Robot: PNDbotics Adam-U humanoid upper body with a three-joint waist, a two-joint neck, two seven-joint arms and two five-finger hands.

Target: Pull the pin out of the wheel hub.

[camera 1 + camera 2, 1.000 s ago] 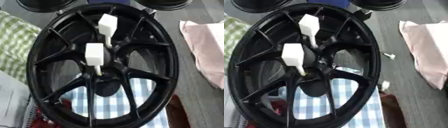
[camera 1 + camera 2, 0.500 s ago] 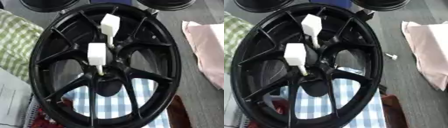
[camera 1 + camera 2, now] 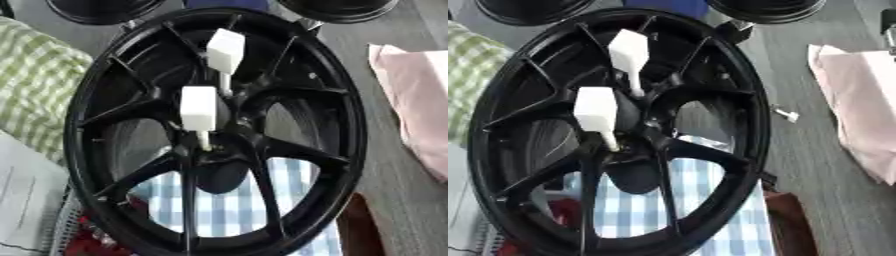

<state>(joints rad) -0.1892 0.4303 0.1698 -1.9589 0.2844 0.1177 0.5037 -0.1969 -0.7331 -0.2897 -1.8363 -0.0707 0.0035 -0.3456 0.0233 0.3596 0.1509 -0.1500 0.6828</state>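
A large black spoked wheel [image 3: 350,125] fills most of both views, its hub [image 3: 219,155] a little below the middle. Two white pins with blocky heads stand in the hub area. The nearer pin [image 3: 198,109] sticks up just below and left of the hub's centre. The farther pin [image 3: 226,51] stands higher up, toward the wheel's far rim. Part of one of my hands shows at the upper right edge of the right eye view.
A blue-and-white checked cloth [image 3: 227,210] shows through the lower spokes. A green checked cloth [image 3: 35,85] lies at the left and a pink cloth [image 3: 416,105] at the right. A small white piece [image 3: 787,115] lies on the grey surface right of the wheel. Black round objects [image 3: 767,7] sit along the top edge.
The whole picture has shifted slightly, so the camera has moved. The wheel and both pins keep their places relative to each other.
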